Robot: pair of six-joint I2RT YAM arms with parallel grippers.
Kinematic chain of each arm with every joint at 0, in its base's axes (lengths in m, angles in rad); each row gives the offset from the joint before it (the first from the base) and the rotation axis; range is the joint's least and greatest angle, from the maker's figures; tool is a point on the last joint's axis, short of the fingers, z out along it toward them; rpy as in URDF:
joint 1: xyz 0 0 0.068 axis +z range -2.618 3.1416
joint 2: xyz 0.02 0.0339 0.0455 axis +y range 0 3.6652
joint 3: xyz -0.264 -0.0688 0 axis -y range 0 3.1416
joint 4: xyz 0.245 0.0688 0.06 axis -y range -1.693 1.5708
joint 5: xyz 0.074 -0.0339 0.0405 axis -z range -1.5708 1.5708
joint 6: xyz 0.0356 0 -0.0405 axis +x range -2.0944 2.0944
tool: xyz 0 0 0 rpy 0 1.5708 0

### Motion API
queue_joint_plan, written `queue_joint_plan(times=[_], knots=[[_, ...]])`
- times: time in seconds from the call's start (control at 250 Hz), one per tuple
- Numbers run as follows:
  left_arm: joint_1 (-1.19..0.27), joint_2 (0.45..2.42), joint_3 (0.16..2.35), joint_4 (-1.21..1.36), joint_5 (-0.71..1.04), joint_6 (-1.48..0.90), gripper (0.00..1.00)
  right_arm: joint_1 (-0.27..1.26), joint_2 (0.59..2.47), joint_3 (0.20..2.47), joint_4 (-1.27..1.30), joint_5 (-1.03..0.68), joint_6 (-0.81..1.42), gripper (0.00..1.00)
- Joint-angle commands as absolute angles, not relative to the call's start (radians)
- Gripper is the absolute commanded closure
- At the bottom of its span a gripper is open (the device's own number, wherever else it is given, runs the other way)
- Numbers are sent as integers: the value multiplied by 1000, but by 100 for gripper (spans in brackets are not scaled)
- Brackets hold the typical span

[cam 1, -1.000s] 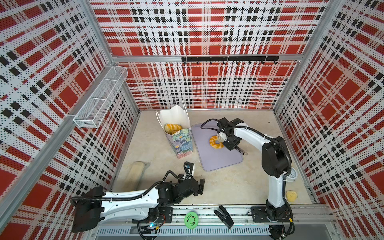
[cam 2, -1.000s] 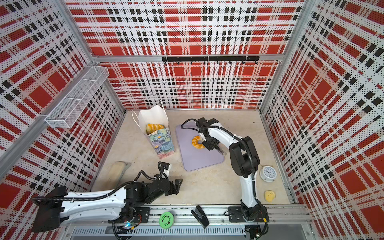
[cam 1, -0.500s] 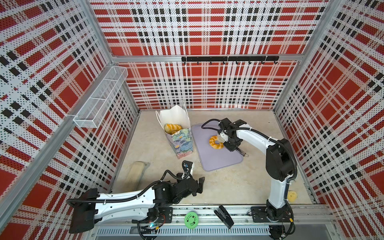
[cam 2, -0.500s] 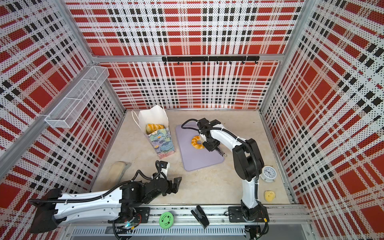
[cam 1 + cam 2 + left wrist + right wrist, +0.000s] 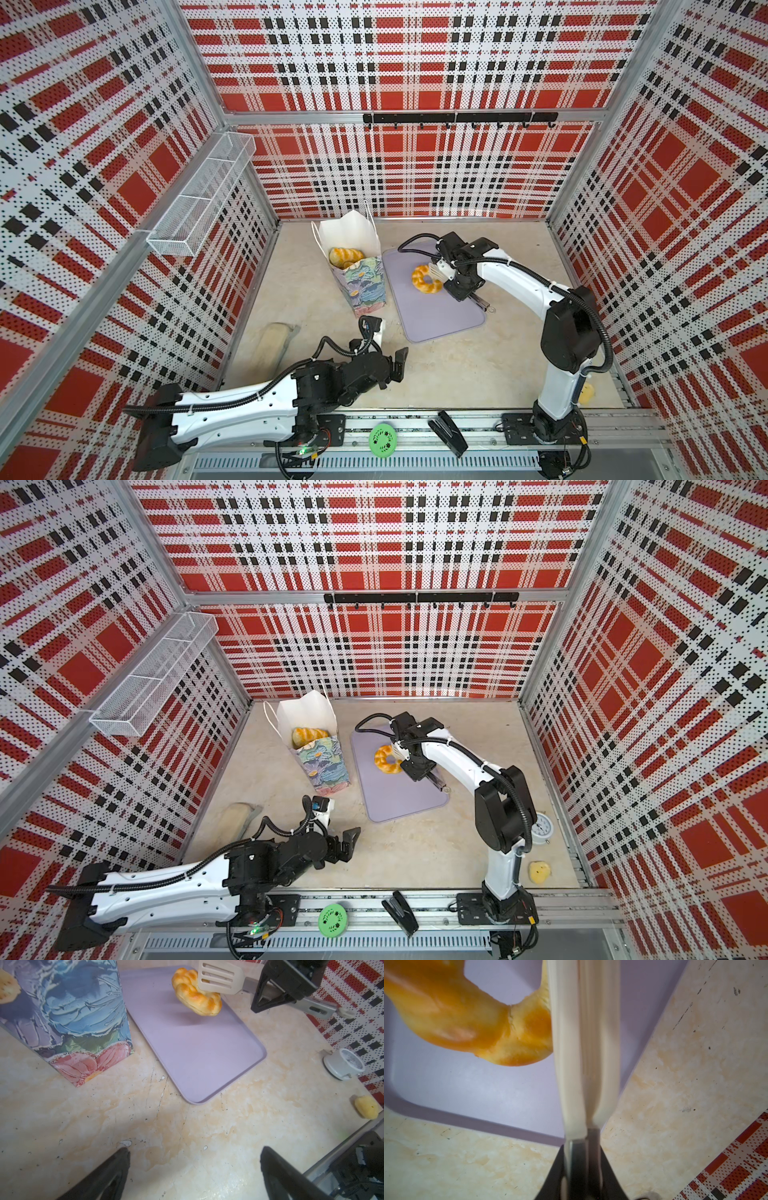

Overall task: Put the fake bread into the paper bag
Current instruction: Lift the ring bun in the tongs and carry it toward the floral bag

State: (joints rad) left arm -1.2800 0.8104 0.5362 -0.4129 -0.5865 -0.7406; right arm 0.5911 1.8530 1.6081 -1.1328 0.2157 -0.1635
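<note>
Right gripper (image 5: 461, 286) grips cream slotted tongs (image 5: 218, 979), which pinch the ring-shaped bread (image 5: 426, 279) above the lavender tray (image 5: 440, 316). Left gripper (image 5: 397, 368), spread wide and empty, hovers near that tray.

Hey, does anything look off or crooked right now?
The ring-shaped bread hangs tilted above the lavender tray, pinched at one edge by the tongs the right gripper holds. Nothing looks spilled or damaged.

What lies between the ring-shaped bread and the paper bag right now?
Nothing but bare lavender tray separates the ring bread from the paper bag; the left wrist view shows it.
</note>
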Motion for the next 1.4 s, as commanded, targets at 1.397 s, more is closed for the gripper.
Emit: queue_joint_plan(times=[1.397], knots=[[-1082,537,640,-651,-599,-583,1,767,1716,2053,-1209,162,-126,73]])
